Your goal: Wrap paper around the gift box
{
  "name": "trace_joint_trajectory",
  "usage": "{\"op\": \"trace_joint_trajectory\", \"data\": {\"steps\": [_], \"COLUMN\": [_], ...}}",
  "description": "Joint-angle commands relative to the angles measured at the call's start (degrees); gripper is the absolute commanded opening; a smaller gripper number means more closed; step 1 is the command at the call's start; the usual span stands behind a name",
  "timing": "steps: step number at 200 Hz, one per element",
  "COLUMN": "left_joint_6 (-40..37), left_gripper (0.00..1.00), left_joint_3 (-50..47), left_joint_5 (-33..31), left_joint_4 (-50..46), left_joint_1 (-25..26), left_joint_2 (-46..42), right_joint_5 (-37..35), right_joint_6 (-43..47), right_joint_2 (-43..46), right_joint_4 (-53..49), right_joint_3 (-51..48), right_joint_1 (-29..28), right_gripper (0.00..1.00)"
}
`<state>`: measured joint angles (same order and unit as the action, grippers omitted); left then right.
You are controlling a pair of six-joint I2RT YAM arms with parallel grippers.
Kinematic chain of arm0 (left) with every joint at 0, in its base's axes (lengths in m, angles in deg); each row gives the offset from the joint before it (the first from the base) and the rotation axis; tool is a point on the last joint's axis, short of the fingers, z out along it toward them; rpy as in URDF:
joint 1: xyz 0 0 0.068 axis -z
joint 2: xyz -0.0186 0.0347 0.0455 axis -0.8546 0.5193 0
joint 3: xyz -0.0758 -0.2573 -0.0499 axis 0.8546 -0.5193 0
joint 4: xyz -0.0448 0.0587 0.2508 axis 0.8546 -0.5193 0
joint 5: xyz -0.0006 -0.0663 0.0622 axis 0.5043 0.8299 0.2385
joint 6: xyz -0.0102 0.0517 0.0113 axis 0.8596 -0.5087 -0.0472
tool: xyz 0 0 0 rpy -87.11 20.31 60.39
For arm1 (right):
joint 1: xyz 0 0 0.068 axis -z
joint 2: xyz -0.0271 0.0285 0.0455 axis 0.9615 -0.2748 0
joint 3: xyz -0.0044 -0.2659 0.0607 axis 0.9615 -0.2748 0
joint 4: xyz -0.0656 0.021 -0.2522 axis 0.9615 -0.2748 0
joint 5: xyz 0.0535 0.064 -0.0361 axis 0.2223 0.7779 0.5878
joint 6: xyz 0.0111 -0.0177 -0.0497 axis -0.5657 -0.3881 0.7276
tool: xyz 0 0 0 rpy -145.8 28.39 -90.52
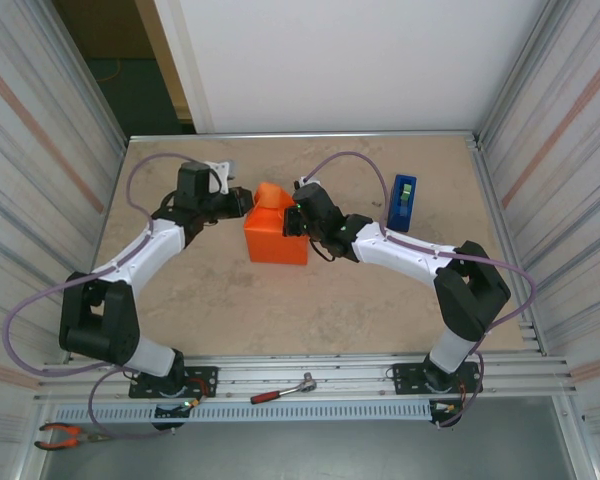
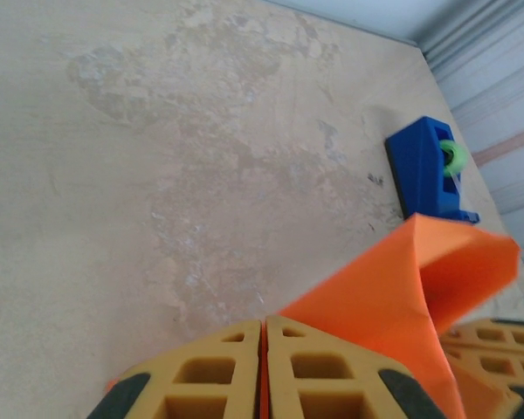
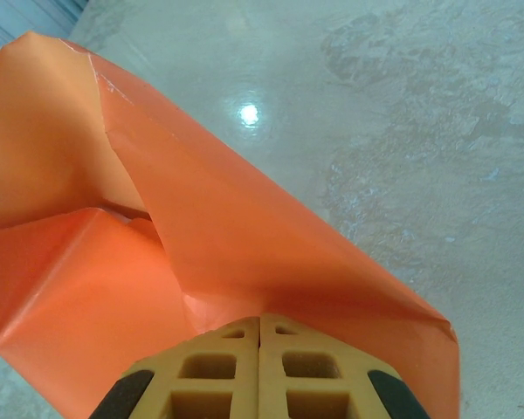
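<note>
Bright orange sheet of thin matte paper (image 1: 276,242): folded into a boxy parcel mid-way across the beige mottled surface (image 1: 280,310), nearer its far edge, one flap standing up; gift box hidden beneath
Left gripper (image 2: 262,327): at the parcel's left side, jaws nearly together, close to the paper
Right gripper (image 3: 260,321): at its right side, jaws together against the paper fold
Blue plastic tape dispenser (image 1: 401,203): toward the far right corner, apart
</note>
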<state>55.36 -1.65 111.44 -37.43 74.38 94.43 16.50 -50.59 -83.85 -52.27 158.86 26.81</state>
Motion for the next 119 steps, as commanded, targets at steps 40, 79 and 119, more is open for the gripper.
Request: {"op": "trace_joint_trajectory", "data": {"steps": [40, 79, 119], "left_joint_6": [0.1, 0.2, 0.4], "left_gripper": [0.11, 0.11, 0.10], "left_joint_3": [-4.5, -6.2, -5.2], "left_joint_5": [0.5, -2.0, -7.3], "left_joint_4": [1.6, 1.2, -2.2], "left_joint_1": [2.9, 4.8, 8.4], "left_joint_2": [-4.2, -4.3, -4.5], "right_joint_5": [3.2, 3.3, 4.1], "right_joint_6": [-1.9, -1.9, -2.4], "right_joint_2": [-4.0, -3.9, -3.4], "right_joint_4": [-9.9, -10.0, -9.7], "right_joint_3": [-3.8, -3.8, -3.6], "right_joint_1": [-1.4, -1.5, -1.9], "right_gripper": [0.00, 0.00, 0.00]}}
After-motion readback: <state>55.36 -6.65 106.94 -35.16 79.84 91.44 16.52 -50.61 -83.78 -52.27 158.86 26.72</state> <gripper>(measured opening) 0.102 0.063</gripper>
